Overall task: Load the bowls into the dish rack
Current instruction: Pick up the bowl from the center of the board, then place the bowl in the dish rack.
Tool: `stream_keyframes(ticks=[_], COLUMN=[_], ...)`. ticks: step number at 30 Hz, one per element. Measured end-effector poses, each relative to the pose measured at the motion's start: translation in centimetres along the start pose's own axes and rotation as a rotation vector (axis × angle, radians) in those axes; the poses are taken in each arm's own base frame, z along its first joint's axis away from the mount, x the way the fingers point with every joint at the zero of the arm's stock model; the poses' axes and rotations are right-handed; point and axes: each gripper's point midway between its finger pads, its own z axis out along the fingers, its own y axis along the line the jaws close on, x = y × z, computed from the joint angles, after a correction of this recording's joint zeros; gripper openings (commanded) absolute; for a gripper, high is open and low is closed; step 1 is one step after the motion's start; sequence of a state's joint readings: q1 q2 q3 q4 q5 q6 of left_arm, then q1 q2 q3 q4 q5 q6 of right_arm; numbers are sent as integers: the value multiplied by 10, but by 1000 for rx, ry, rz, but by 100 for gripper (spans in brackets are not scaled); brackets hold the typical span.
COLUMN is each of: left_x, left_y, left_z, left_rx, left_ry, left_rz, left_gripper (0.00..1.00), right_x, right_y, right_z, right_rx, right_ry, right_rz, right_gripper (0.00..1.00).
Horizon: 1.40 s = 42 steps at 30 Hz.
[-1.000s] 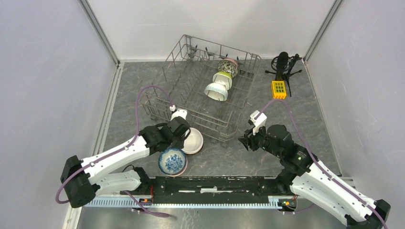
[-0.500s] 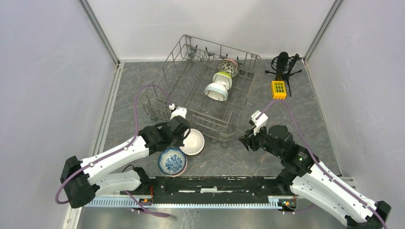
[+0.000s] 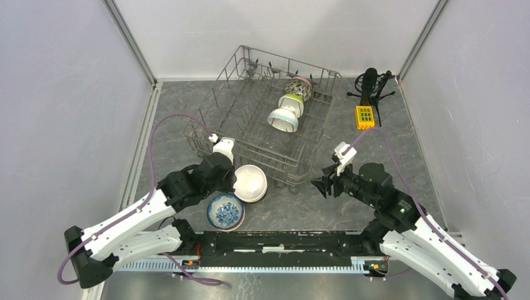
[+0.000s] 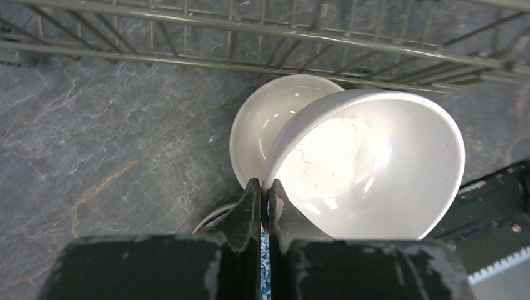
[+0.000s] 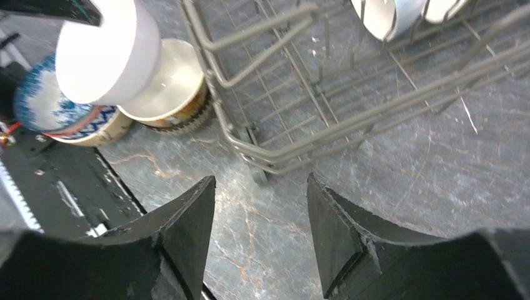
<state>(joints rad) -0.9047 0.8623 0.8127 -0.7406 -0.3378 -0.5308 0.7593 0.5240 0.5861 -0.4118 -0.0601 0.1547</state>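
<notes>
1. Our left gripper has its fingers pinched on the rim of the plain white bowl. It holds the bowl tilted above a tan bowl and a blue-and-white bowl, likely so it can clear the near wall of the dish rack.
2. Our right gripper hangs empty with its fingers apart, beside the rack's near corner.
3. Three racked bowls fill the far right row, and the left rows look free.

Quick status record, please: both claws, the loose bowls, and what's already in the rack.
left claw: shut on the rim of a white bowl, held tilted over the tan bowl
right claw: open, empty, above the table by the rack near corner
on table: tan bowl, blue patterned bowl, both in front of the rack
in rack: another white bowl, green bowl, speckled bowl, on edge in a row
</notes>
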Motion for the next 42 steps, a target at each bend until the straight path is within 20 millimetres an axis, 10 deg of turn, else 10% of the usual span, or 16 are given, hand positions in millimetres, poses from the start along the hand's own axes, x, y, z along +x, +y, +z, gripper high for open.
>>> stream_keyframes(ticks=[21,25,42], left_x=[-40,-54,-89], left_y=[-26,-30,-45], left_z=[-65,-76,-102], left_rx=[278,317,422], left_ry=[-195,-266,-436], left_rz=[41,19,-29], left_gripper=[2,2,2], right_x=[-100,-105,-129], right_y=[96,114,156], right_z=[-9,-5,21], right_rx=[-498,-555,-614], right_ry=[-233,-236,-272], right_rz=[230,271,427], right_gripper=[82,98,98])
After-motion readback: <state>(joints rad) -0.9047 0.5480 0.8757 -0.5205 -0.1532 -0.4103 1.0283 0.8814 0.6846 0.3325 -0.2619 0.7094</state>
